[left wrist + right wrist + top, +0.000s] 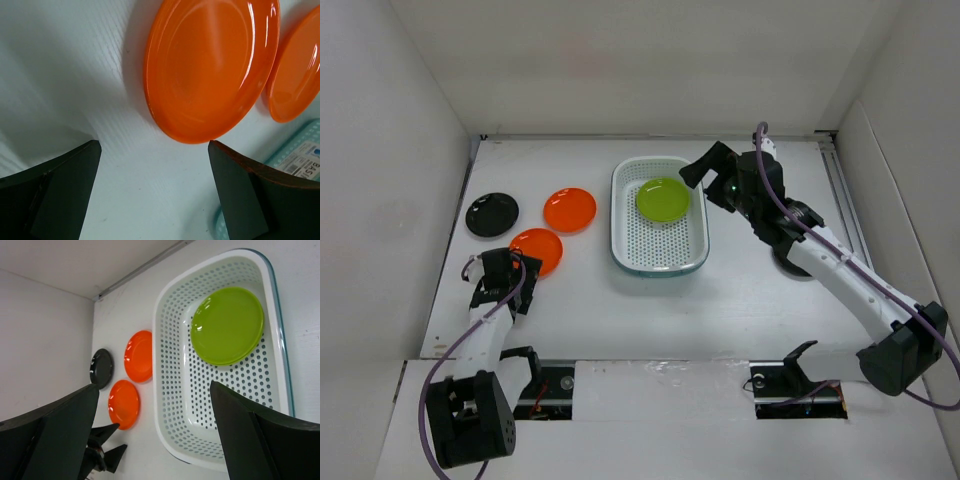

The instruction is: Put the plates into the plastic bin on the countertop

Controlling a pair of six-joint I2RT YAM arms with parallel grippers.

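The white perforated plastic bin (618, 228) sits mid-countertop with a lime green plate (663, 199) lying in its far end. Left of it on the countertop (620, 300) lie two orange plates (569, 209) (536, 250) and a black plate (492, 214). My left gripper (506, 272) is open just short of the nearer orange plate (210, 65), with only bare surface between its fingers (70, 185). My right gripper (706, 166) hangs open and empty above the bin's far right corner, looking down on the bin (165, 340) and the green plate (227, 325).
White walls close in the left, back and right. A dark round shape (786, 265) shows partly under the right arm, right of the bin. The second orange plate (295, 75) and a bin corner (300, 150) show at the right of the left wrist view.
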